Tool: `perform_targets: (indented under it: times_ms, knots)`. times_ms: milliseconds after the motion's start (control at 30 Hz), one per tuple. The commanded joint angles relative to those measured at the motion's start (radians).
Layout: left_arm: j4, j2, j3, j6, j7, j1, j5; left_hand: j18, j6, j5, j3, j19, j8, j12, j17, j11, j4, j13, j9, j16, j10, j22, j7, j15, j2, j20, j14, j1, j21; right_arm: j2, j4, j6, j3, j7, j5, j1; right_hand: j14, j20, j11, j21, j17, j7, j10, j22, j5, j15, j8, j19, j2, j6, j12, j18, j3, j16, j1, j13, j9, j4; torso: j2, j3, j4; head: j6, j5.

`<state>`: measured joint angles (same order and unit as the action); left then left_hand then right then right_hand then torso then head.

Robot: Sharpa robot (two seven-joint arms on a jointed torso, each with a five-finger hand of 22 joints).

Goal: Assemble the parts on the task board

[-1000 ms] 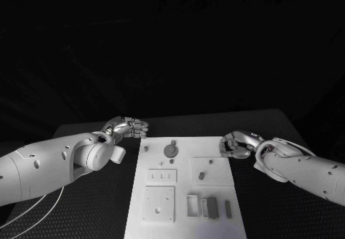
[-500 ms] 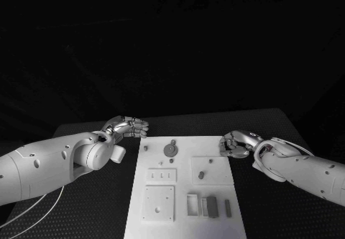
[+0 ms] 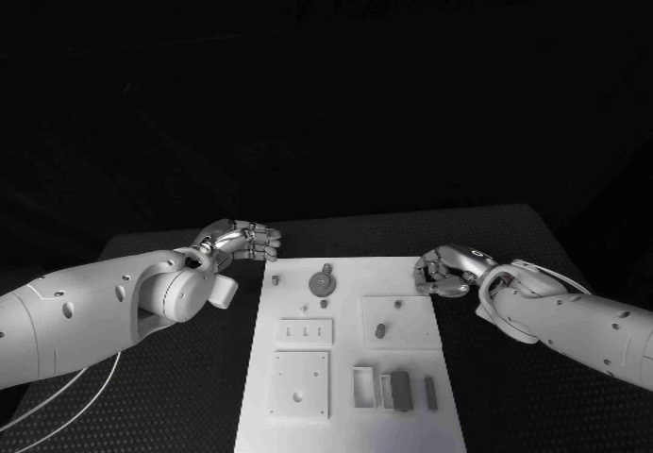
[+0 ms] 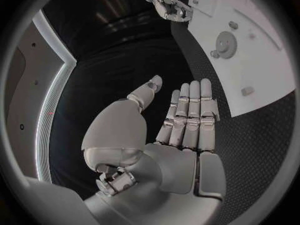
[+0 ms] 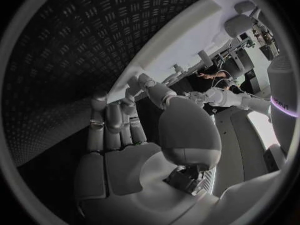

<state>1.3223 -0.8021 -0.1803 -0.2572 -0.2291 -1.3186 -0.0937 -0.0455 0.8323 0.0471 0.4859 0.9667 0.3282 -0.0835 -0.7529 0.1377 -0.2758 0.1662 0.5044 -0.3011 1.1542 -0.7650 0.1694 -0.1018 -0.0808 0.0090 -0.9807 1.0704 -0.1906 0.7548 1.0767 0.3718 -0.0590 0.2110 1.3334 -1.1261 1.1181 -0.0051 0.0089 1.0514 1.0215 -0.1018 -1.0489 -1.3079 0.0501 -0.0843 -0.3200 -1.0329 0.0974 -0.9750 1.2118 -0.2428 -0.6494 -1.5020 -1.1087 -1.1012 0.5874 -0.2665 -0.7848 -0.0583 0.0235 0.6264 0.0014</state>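
Observation:
The white task board (image 3: 347, 311) lies in the middle of the black table. On its far part lie a round toothed part (image 3: 323, 283) and a small peg (image 3: 275, 279); a small oval part (image 3: 381, 330) rests mid-board, and several bar-shaped parts (image 3: 396, 390) lie near the front. My left hand (image 3: 242, 241) hovers off the board's far left corner, its fingers side by side and bent a little, thumb apart, holding nothing (image 4: 187, 120). My right hand (image 3: 445, 270) is at the board's far right corner, fingers curled in, thumb near the fingertips (image 5: 125, 110), nothing seen in them.
A slotted plate (image 3: 307, 332) and a square plate (image 3: 299, 385) sit on the board's left side. Black textured table (image 3: 517, 236) surrounds the board. White cables (image 3: 55, 406) run under my left arm at the near left.
My right hand has edged slightly toward the board's far right corner. The left hand and the parts have not moved.

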Motion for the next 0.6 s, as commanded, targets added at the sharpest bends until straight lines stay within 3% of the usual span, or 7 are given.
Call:
perform_targets:
  times_ms: [33, 300, 400, 600]
  knots:
    - [0.003, 0.000, 0.001, 0.015, -0.003, 0.000, -0.003, -0.013, 0.001, 0.003, -0.001, 0.003, -0.004, 0.004, -0.001, 0.000, 0.000, -0.001, -0.002, 0.004, -0.007, -0.001, 0.005, -0.003, 0.003, -0.004, -0.006, -0.008, 0.006, 0.000, 0.000, 0.006, 0.000, 0.001, 0.006, 0.001, -0.007, -0.005, -0.007, 0.006, -0.003, -0.008, 0.002, -0.018, 0.000, -0.010, -0.005, 0.004, -0.035, -0.013, 0.001, -0.019, -0.002, -0.005, -0.010, 0.001, 0.016, -0.019, 0.000, 0.0000, -0.0006, 0.000, -0.001]
    - [0.012, 0.001, 0.001, -0.011, -0.007, 0.000, -0.007, -0.013, -0.003, 0.004, 0.000, 0.004, -0.007, 0.006, -0.003, 0.001, -0.001, -0.001, -0.003, 0.005, -0.009, -0.002, 0.010, -0.003, 0.002, -0.004, -0.007, -0.006, 0.006, -0.004, 0.001, 0.007, 0.000, 0.004, -0.001, 0.001, -0.022, -0.003, -0.006, 0.004, -0.015, -0.009, 0.006, -0.018, 0.000, -0.009, -0.004, 0.010, -0.053, -0.015, -0.002, -0.019, -0.003, -0.002, -0.012, 0.002, 0.019, -0.024, 0.000, -0.0001, 0.0007, 0.001, 0.000]
    - [0.012, 0.000, 0.001, 0.002, 0.008, 0.000, -0.026, -0.014, -0.017, 0.004, 0.002, 0.006, -0.016, 0.007, -0.005, 0.002, 0.000, -0.001, -0.007, 0.006, -0.010, -0.003, 0.008, -0.003, 0.002, -0.004, -0.009, -0.003, 0.007, -0.005, 0.005, 0.015, 0.000, 0.003, -0.004, 0.001, -0.023, -0.002, -0.006, 0.004, -0.015, -0.009, 0.007, -0.018, 0.000, -0.009, -0.005, 0.011, -0.054, -0.018, -0.003, -0.019, -0.003, -0.002, -0.012, 0.002, 0.020, -0.025, 0.000, 0.0003, 0.0003, 0.001, -0.001]
    - [0.022, -0.001, 0.001, 0.045, 0.074, 0.000, -0.102, -0.018, 0.023, 0.003, -0.009, 0.021, 0.002, -0.008, -0.015, -0.012, 0.034, 0.009, -0.004, 0.000, 0.023, -0.010, 0.006, 0.001, 0.010, -0.008, -0.029, -0.048, 0.001, 0.001, 0.037, 0.027, 0.002, -0.009, -0.017, 0.000, -0.020, -0.002, -0.008, 0.005, -0.010, -0.007, 0.007, -0.019, 0.000, -0.009, -0.007, 0.013, -0.052, -0.024, -0.003, -0.019, -0.002, -0.003, -0.016, 0.003, 0.022, -0.026, 0.000, 0.0012, 0.0028, -0.003, -0.001]
